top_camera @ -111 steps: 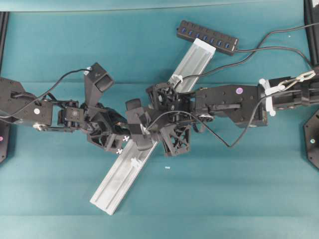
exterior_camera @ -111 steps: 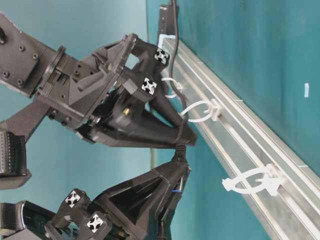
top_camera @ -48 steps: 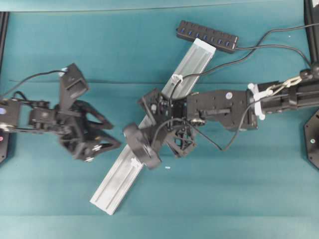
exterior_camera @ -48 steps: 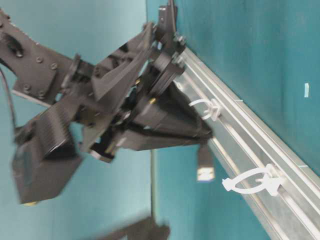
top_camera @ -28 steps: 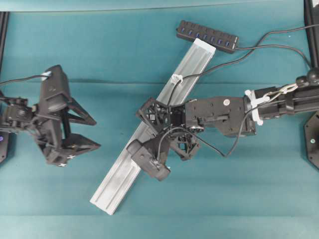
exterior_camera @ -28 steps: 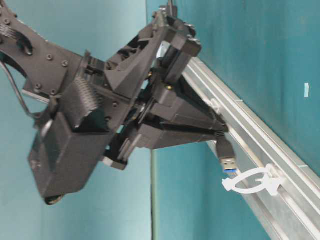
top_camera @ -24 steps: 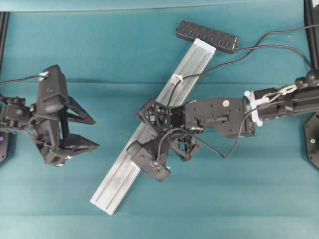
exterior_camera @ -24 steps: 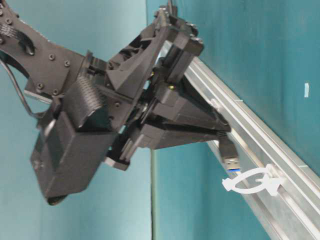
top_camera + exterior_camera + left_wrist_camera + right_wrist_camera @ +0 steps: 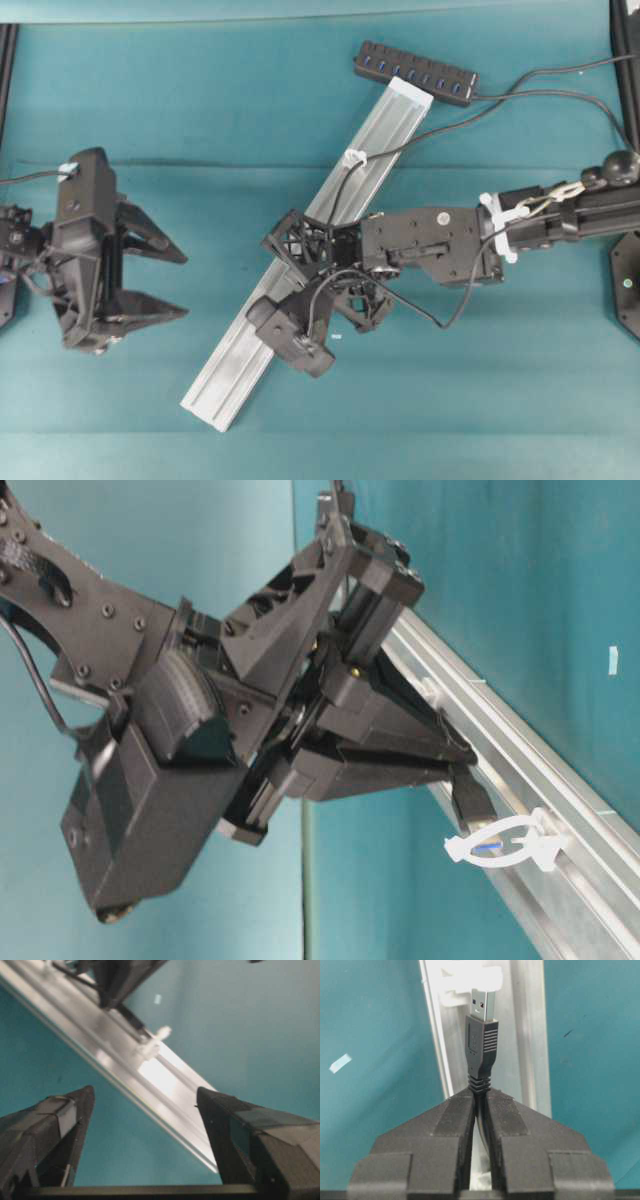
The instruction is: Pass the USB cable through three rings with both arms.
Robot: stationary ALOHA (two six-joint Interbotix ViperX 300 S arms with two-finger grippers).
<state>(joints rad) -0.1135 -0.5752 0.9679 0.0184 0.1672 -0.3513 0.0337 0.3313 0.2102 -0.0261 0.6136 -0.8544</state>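
Clamped on the USB cable [image 9: 481, 1095] just behind its plug, the right gripper [image 9: 480, 1097] sits in the lower middle of the right wrist view, its two fingers pressed together around the black strain relief. The plug [image 9: 482, 1005] stands straight up from the fingers, its silver tip at a translucent white ring [image 9: 470, 980] fixed to the silver rail [image 9: 527, 1035] at the top of that frame. In the table-level view the same plug [image 9: 472, 805] angles down to the right from the gripper and its tip lies inside the loop of the ring [image 9: 505, 842] at the lower right of the frame; whether it has gone fully through cannot be told. Overhead, the right arm [image 9: 430, 245] reaches in from the right edge to the middle of the frame and covers the central stretch of the rail [image 9: 235, 360], which runs diagonally from lower left to upper right. Another ring [image 9: 352, 158] shows on the rail above the arm, with the cord passing through it and on toward the black hub [image 9: 415, 72] at the rail's upper end. Left gripper [image 9: 170, 280] hangs at the left side of the overhead frame, well apart from the rail, jaws spread wide and holding nothing; its wrist view shows both fingers [image 9: 55, 1125] far apart over the teal table [image 9: 450, 400].
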